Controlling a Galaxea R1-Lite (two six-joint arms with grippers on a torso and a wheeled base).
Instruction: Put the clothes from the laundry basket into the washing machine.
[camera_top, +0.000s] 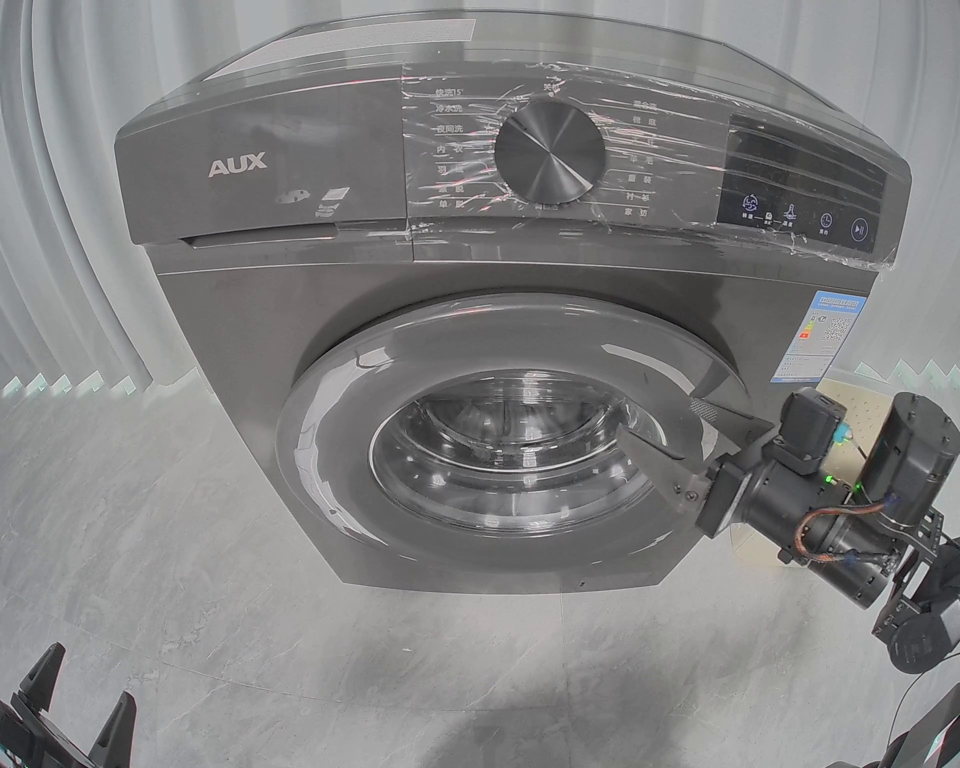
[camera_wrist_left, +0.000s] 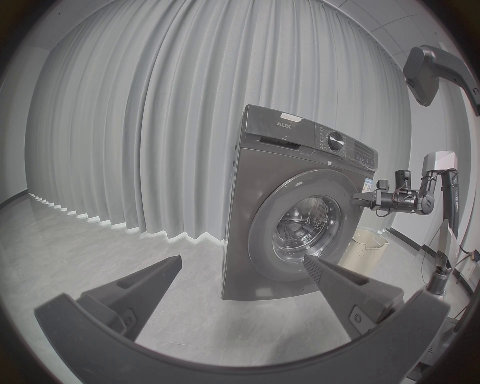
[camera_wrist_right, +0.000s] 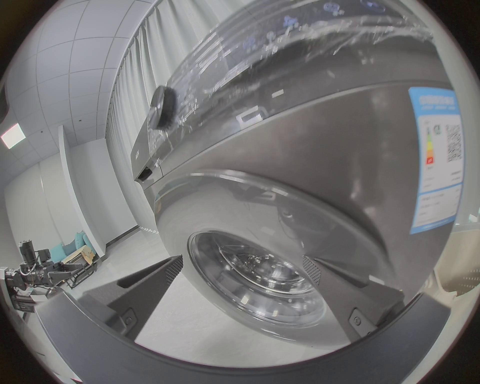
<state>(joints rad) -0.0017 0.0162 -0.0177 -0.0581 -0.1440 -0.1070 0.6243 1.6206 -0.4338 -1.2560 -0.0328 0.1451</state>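
The grey front-loading washing machine (camera_top: 280, 320) stands straight ahead with its round glass door (camera_top: 500, 440) shut. My right gripper (camera_top: 655, 417) is open at the door's right rim, one finger over the glass and one over the rim. In the right wrist view the right gripper (camera_wrist_right: 241, 260) has the door (camera_wrist_right: 260, 280) close in front of it. My left gripper (camera_top: 90, 675) hangs low at the near left, open and holding nothing, and in its own view the left gripper (camera_wrist_left: 242, 260) faces the machine (camera_wrist_left: 260, 200) from a distance. A cream laundry basket (camera_wrist_left: 365, 245) stands on the floor to the machine's right.
Light curtains (camera_top: 60, 200) hang behind the machine. The pale tiled floor (camera_top: 200, 560) stretches in front and to the left. The basket (camera_top: 862, 402) sits partly behind my right arm. Furniture (camera_wrist_right: 75, 255) stands far off across the room.
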